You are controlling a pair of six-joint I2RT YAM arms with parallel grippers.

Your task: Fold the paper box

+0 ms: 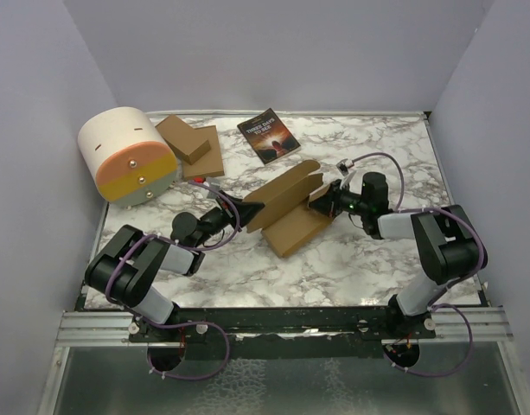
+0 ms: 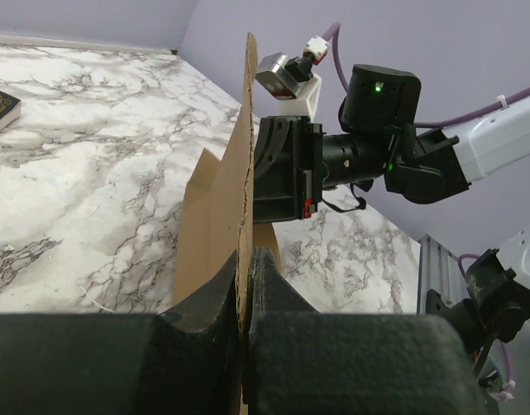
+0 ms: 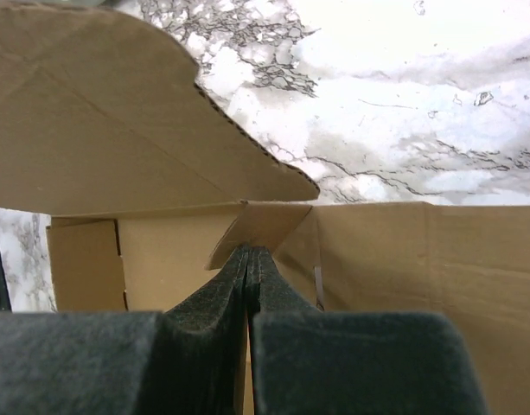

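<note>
My left gripper (image 2: 245, 270) is clenched on a thin upright edge of the paper box (image 1: 286, 206), with the cardboard pinched between both pads. My right gripper (image 3: 249, 257) is shut and empty, with its tips against a small folded corner flap at the opposite end of the box.

The box sits near the middle of the marble table (image 1: 368, 259), between my two arms. It is partly formed:
- One long panel stands raised.
- Another panel lies flat on the table.
- A rounded flap leans over the interior, which shows bare cardboard panels.

At the far left, a rounded cream-and-orange case (image 1: 126, 156) lies closed; its contents cannot be seen. A stack of flat cardboard pieces (image 1: 191, 143) lies just beside it. A dark book (image 1: 268, 136) lies beyond the box.
</note>
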